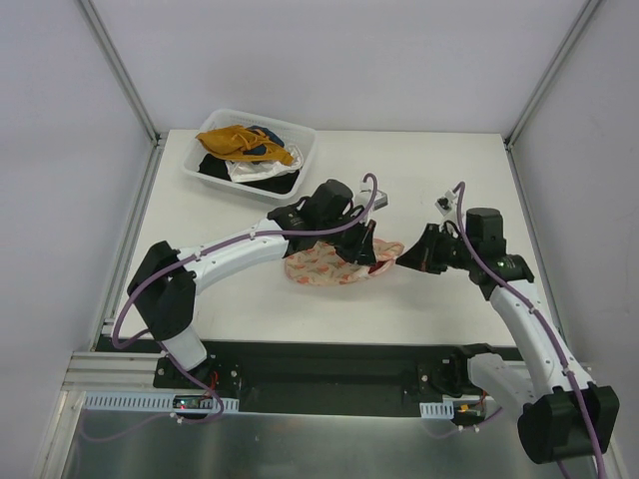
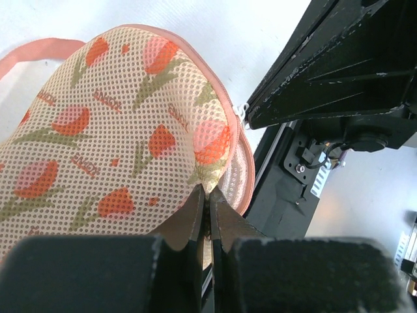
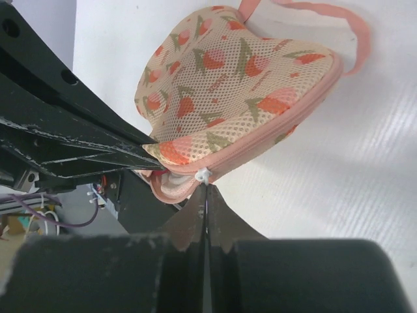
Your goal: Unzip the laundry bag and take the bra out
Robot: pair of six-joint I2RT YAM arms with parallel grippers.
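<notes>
1. The left gripper (image 2: 210, 194) is closed, pinching a fold of the laundry bag (image 2: 117, 130) mesh at its tips. It likely anchors the pouch against the zip's drag.
2. The right gripper (image 3: 206, 190) is closed on the white zipper pull (image 3: 204, 175) at its tips, opposite the left gripper.
3. The laundry bag looks partly unzipped. A bit of the red bra shows in the opening.
4. The bin (image 1: 308, 150), beyond the left gripper, holds a mustard garment (image 1: 245, 143) with dark and white clothes.

The laundry bag (image 1: 334, 261) lies mid-counter (image 1: 449, 299) in the top view. A bin (image 1: 306, 160) of clothes (image 1: 245, 145) sits behind it, toward the upper left. The left claw (image 1: 364, 251) is on the bag's right part. The right claw (image 1: 401, 261), just right of the bag, meets the zipper pull (image 3: 203, 175) at that end.
</notes>
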